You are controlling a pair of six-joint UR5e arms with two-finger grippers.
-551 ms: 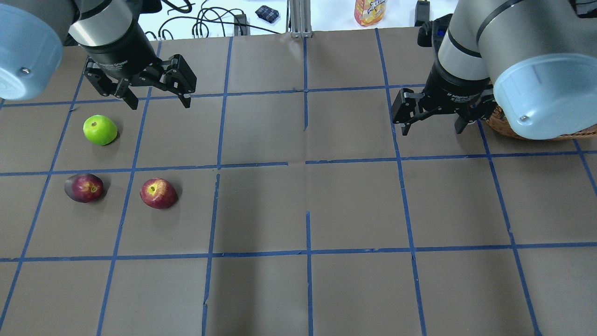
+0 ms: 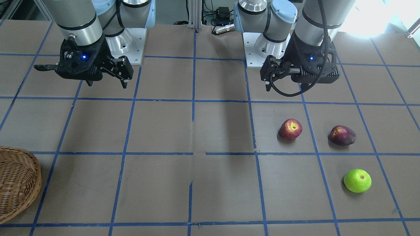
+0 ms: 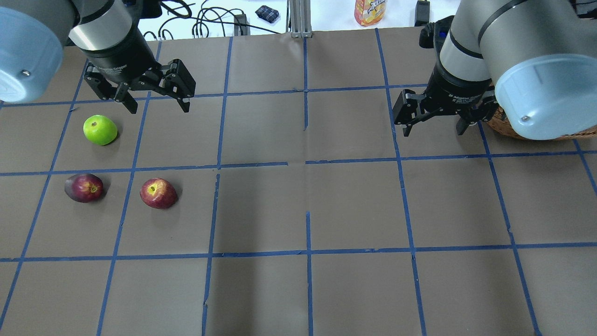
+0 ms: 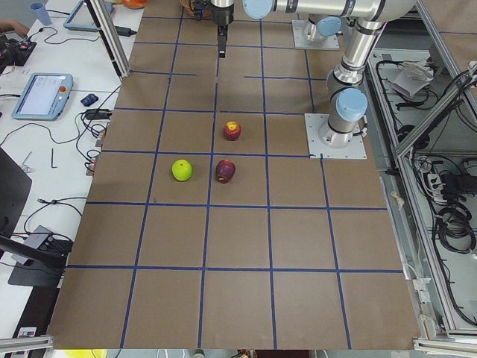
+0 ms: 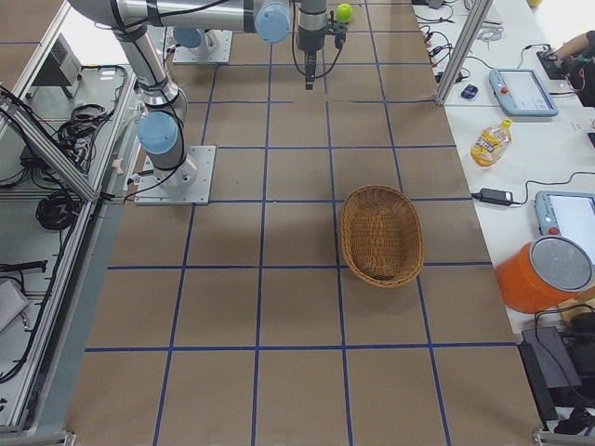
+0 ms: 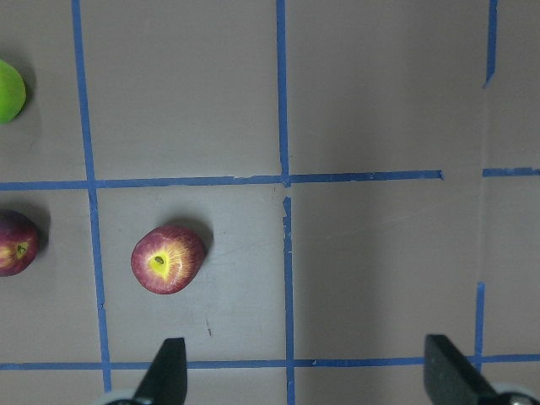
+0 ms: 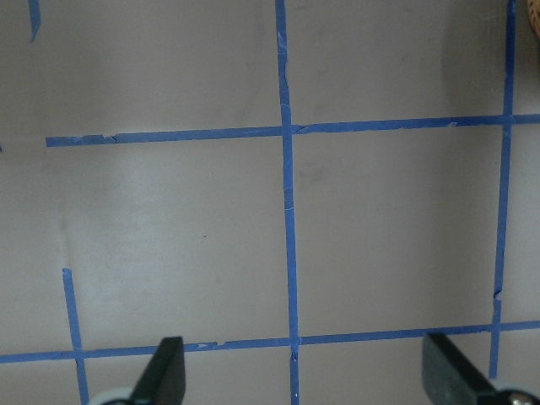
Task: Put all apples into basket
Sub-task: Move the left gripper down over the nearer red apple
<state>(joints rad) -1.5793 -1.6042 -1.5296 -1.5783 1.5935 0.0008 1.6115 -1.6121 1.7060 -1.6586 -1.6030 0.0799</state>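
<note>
Overhead exterior view: three apples lie on the left side of the frame, all outside the basket. The bright lime-green apple [image 3: 100, 130] sits in the upper left. Below it, in the next taped square, lies the dark maroon-purple apple [image 3: 84, 187]. To that one's right, across a tape line, is the red apple with a yellow stem hollow [image 3: 158, 192]. All three rest apart from one another on the brown-paper-covered bench [image 3: 354, 205], ruled into squares by blue tape lines [image 3: 354, 161].

The round, light-brown woven wicker basket [image 3: 498, 126] shows at the right edge, mostly hidden behind the right arm's pale blue joint cap [image 3: 545, 100]. In the exterior right view it stands alone at mid-frame, its woven floor bare.

The left gripper [image 3: 158, 108] hangs over the bench in the upper left, just above and right of the green apple, jaws spread wide and holding nothing. The right gripper [image 3: 433, 131] hangs in the upper right, just left of the basket, jaws likewise wide apart and empty. In the left wrist-mounted view the red apple lies lower left of centre.
</note>
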